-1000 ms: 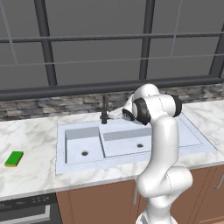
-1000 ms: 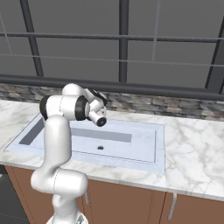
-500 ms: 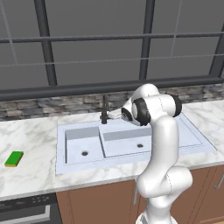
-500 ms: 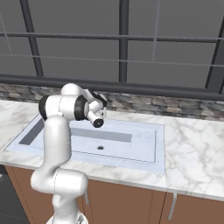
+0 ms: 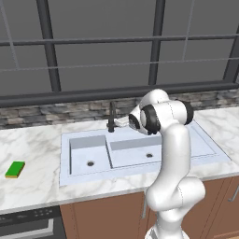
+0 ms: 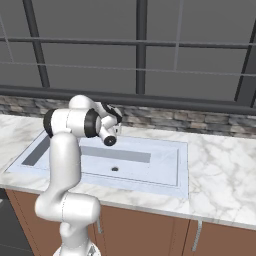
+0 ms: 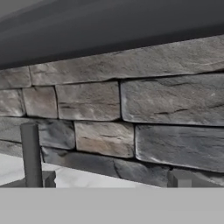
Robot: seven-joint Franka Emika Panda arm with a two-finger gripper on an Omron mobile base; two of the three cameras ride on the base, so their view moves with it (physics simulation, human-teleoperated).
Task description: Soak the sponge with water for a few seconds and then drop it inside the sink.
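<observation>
Sponge (image 5: 15,169) lay untouched on the surface (image 5: 32,186), well apart from the sink (image 5: 135,161); near the faucet (image 5: 111,117), the end effector (image 5: 122,122) stood wide and empty, likely to start water.

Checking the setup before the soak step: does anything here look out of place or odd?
Nothing is spilled or damaged. The sponge lies flat on the counter left of the sink, far from the end effector, which is open near the faucet.
</observation>
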